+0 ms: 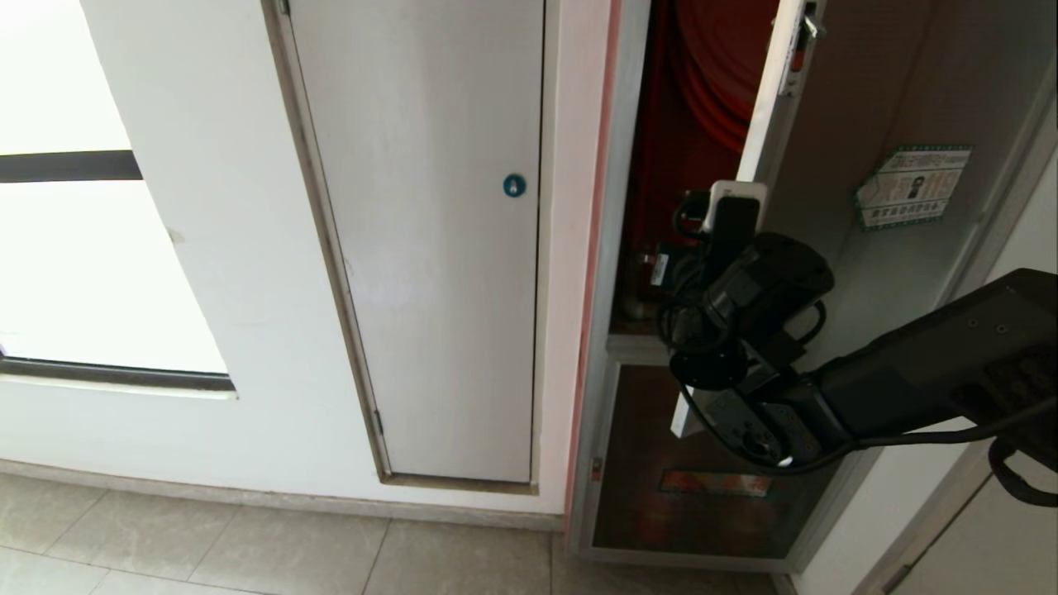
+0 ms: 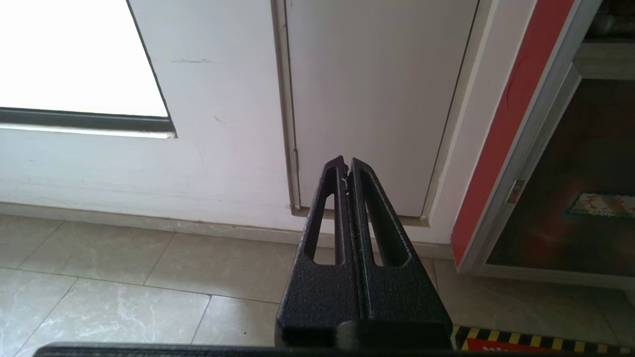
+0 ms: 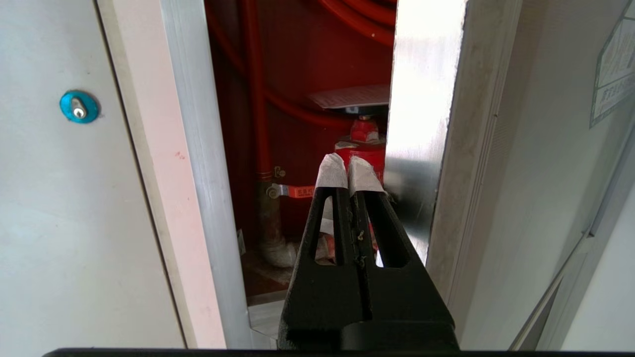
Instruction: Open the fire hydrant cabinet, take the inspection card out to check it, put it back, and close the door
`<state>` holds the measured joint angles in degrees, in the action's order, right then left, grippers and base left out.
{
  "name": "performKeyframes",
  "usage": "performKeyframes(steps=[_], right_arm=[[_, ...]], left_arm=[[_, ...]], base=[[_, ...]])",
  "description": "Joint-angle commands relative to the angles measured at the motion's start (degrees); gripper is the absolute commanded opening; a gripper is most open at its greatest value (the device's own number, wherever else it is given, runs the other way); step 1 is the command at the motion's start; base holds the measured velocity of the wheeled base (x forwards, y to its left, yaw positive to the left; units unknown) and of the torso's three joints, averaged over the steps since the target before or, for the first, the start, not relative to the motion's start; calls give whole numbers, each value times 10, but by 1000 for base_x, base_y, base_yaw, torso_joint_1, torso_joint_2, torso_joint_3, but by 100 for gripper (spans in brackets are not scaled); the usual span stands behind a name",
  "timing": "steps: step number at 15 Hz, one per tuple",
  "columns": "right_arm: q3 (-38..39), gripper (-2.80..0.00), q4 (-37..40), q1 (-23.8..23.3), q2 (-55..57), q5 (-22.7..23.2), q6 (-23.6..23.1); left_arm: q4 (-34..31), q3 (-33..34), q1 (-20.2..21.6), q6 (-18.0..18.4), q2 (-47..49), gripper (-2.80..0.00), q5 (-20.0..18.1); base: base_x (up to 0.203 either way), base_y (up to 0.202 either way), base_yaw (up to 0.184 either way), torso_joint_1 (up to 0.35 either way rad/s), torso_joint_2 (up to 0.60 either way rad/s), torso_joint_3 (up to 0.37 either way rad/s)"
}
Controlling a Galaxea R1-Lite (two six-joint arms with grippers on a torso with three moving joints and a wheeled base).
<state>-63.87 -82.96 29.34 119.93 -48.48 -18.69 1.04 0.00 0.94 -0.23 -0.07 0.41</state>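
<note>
The fire hydrant cabinet [image 1: 661, 165] stood part-open; the right gripper [image 3: 348, 171], fingers closed and empty, nosed along the door [image 1: 860, 273] edge, seemingly to lever it wider. Inside, the inspection card [image 3: 349, 96] lay above the red valve [image 3: 364, 141].

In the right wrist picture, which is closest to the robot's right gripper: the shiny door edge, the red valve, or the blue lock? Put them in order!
From the right gripper, shut, at the cabinet opening:
1. The door: its shiny edge is right beside the fingertips.
2. The red valve: just beyond the tips, inside the cabinet.
3. The blue lock: far across, on the white door.
</note>
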Motion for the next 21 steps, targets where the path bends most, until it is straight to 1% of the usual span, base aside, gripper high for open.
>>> performKeyframes(steps=[1,8,15,18,21], right_arm=[[9,-280,-6,-4,-11,-3,-1],[65,-280,-12,-5,-53,-8,1],[116,-280,-12,-1,-103,-23,1],[152,-280,-13,3,-131,-29,1],[180,-280,-30,3,-148,-38,1]], left_arm=[[0,4,0,0,1,-280,0],[0,4,0,0,1,-280,0],[0,4,0,0,1,-280,0],[0,4,0,0,1,-280,0],[0,4,0,0,1,-280,0]], base=[[0,0,0,0,0,0],[0,0,0,0,0,0],[0,0,0,0,0,0],[0,0,0,0,0,0],[0,0,0,0,0,0]])
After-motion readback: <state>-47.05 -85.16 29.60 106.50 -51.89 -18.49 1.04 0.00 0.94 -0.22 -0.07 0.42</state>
